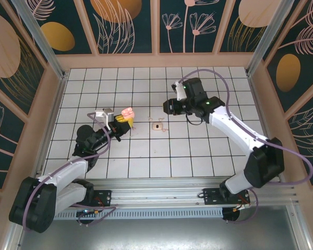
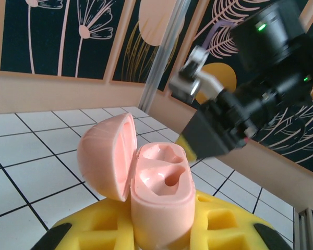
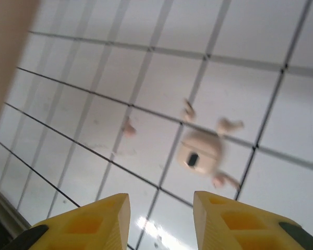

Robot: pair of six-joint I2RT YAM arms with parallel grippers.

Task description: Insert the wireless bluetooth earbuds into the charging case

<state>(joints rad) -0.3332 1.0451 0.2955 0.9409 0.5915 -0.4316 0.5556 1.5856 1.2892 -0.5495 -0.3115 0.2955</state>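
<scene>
pink charging case [image 2: 159,194] open, earbuds [image 3: 228,125] amid tiles [image 3: 250,39]

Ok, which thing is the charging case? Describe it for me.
On the white tiled table, follow the left arm to its claw. The case sits clamped there, lid open: salmon-pink and rounded, unlike the small beige piece with a dark centre lying mid-table.

Pink charging case [image 2: 159,192] open, upright; pale earbuds [image 3: 228,125] scattered on tiles [image 3: 281,130].

Overhead wide; 2 wrist views close, sharing tiles [image 1: 141,156].
</scene>
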